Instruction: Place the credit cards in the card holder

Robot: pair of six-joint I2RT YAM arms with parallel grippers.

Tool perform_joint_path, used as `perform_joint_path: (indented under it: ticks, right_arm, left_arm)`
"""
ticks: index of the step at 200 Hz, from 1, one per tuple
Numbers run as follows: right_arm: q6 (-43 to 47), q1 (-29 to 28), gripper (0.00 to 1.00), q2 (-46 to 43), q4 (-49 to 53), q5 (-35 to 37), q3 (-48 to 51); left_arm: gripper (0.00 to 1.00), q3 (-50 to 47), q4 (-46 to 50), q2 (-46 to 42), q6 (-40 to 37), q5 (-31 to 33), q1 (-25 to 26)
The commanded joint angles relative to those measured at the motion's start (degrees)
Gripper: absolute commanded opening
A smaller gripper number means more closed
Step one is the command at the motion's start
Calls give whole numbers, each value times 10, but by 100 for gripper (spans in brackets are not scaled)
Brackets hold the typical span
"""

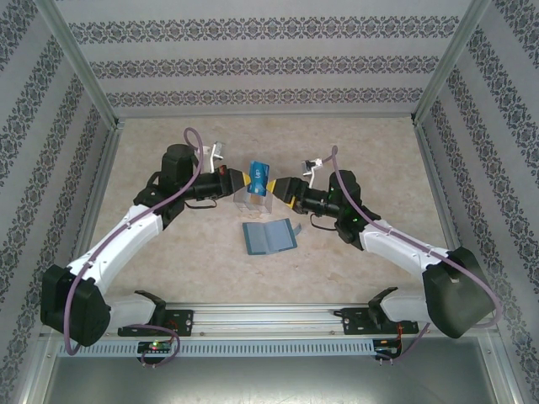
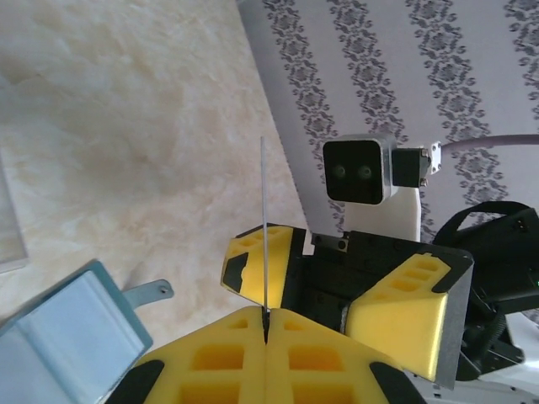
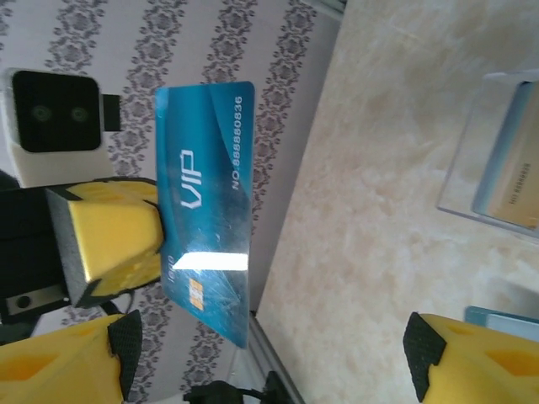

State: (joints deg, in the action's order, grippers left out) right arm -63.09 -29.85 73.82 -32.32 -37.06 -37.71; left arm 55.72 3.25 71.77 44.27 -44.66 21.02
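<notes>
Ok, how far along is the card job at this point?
Nothing looks finished: the teal card holder lies open on the table and I can see no card in it. In hand: the left gripper is shut on a blue VIP card, held in the air, with the open right gripper facing it. Left: pocket that card, plus the tan card in the clear case.

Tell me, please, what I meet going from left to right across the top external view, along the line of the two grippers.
left gripper → blue card, which it holds → right gripper
</notes>
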Motion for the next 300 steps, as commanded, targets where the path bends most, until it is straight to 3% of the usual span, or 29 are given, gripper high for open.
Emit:
perform_joint_path:
  ticks: [1, 29, 63, 85, 128, 155, 176, 205, 231, 255, 285, 300]
  right_arm:
    - [-29, 1, 77, 9, -81, -20, 9]
    - [-30, 1, 68, 5, -82, -9, 17]
    - [-30, 1, 46, 4, -81, -12, 17]
    - [-35, 1, 40, 11, -81, -15, 13]
    - [-38, 1, 40, 22, -81, -14, 11]
    - [-31, 3, 48, 21, -69, -6, 15]
    - [-27, 5, 49, 22, -64, -8, 15]
    - [-21, 5, 43, 8, -61, -12, 16]
    - [-17, 4, 28, 0, -59, -25, 9]
    - [-18, 5, 27, -1, -58, -26, 9]
    - [-15, 6, 32, -2, -56, -30, 9]
    - [-17, 10, 47, -3, -54, -29, 10]
  left_arm:
    - [0, 1, -46, 16, 11, -39, 6]
    - [0, 9, -47, 35, 8, -63, 6]
    - [0, 11, -29, 47, -9, -75, 7]
    - [0, 4, -45, 52, -1, -88, 7]
    - [0, 6, -45, 52, -2, -97, 7]
    - [0, 13, -48, 52, 9, -99, 7]
    - [0, 21, -41, 50, 6, -97, 6]
    - [0, 40, -4, 59, -13, -93, 6]
    - [0, 35, -13, 64, -8, -97, 7]
    - [0, 36, -13, 66, -11, -104, 7]
    - [0, 45, 13, 71, -28, -102, 7]
    - [0, 48, 21, 71, -32, -102, 6]
